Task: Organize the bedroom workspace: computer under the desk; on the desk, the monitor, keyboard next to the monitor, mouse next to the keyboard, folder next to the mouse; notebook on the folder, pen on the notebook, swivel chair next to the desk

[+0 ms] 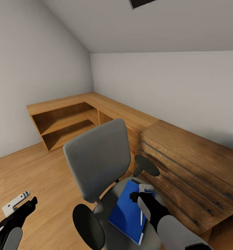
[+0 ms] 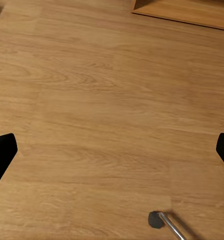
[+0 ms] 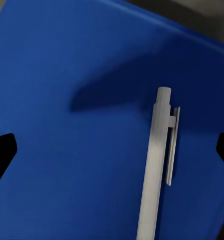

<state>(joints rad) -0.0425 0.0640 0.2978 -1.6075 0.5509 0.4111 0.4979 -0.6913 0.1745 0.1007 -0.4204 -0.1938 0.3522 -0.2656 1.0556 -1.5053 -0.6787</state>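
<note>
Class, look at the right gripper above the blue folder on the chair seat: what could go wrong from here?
1. The pen lies loose on the folder; lifting or tilting the folder may send it rolling off.
2. The folder lies loose on the swivel chair seat, so a nudge from the open right gripper may push it to the floor.
3. The chair has casters and may roll if pushed.
</note>
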